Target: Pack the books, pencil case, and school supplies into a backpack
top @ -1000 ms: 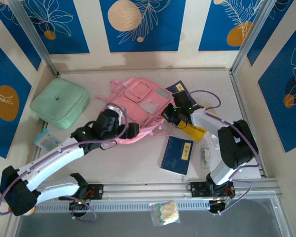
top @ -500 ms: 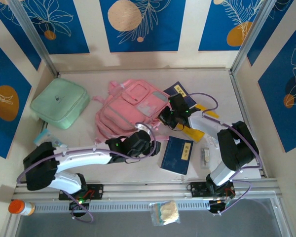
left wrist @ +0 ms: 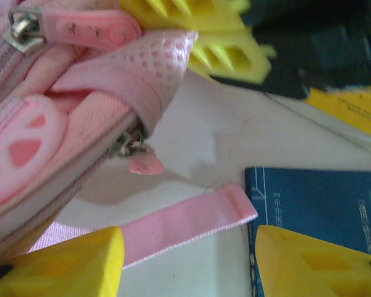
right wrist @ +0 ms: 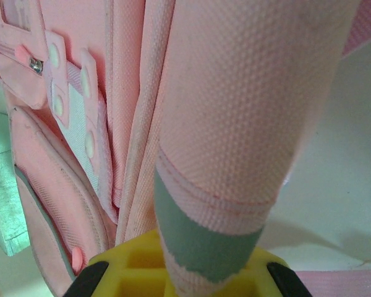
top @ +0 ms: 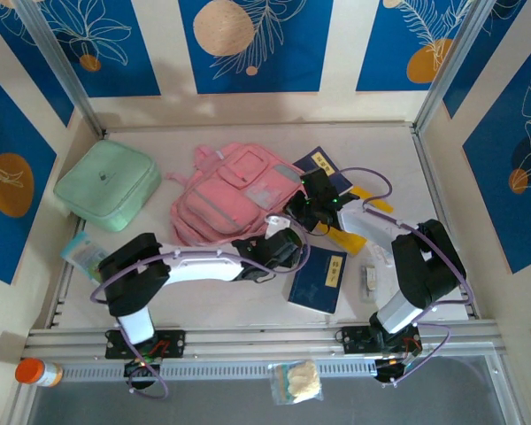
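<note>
The backpack (top: 234,190) is pink cloth, matt all over, and close up the weave has a fine pebbled grain. Its strap (right wrist: 235,93) shows that grain plainly, crossed by a smoother grey-green woven band. The pale plastic panels (right wrist: 74,124) on its front look slightly glossy. The zip pulls (left wrist: 21,28) look like dull metal with rubbery pink tabs. A flat webbing strap end (left wrist: 191,223) is finely ribbed. The left tool (left wrist: 185,272) has fingers (left wrist: 68,263) of matt yellow plastic. The navy book (left wrist: 315,198) has a matt paper cover. The worktop (left wrist: 216,130) is pale and smooth, with a faint sheen.
</note>
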`<control>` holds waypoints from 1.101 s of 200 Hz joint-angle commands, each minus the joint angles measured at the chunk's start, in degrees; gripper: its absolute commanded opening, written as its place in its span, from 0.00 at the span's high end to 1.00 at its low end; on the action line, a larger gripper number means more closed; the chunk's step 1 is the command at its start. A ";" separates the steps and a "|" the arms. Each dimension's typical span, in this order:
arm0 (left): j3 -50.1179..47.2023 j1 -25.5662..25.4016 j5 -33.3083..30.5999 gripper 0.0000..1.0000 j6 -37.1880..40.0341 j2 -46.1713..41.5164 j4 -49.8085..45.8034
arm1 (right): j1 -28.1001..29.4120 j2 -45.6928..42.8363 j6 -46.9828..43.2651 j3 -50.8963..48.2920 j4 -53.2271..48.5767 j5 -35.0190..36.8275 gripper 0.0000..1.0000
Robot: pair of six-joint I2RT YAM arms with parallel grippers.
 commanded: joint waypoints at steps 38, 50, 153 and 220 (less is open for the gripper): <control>8.35 1.59 -8.56 0.47 -5.10 5.65 -7.22 | 1.28 -4.75 2.59 -0.49 0.03 -1.68 1.00; 10.20 1.91 -9.89 0.50 -6.16 6.45 -9.34 | 1.70 -4.98 2.64 -0.65 0.37 -1.31 1.00; 7.61 3.46 -9.89 1.00 -3.48 3.40 -3.55 | 2.53 -6.15 3.83 -0.53 0.44 0.48 1.00; 3.00 4.61 -1.08 1.00 -0.94 -2.37 -4.60 | 1.58 -6.16 3.55 1.97 -1.74 2.21 1.00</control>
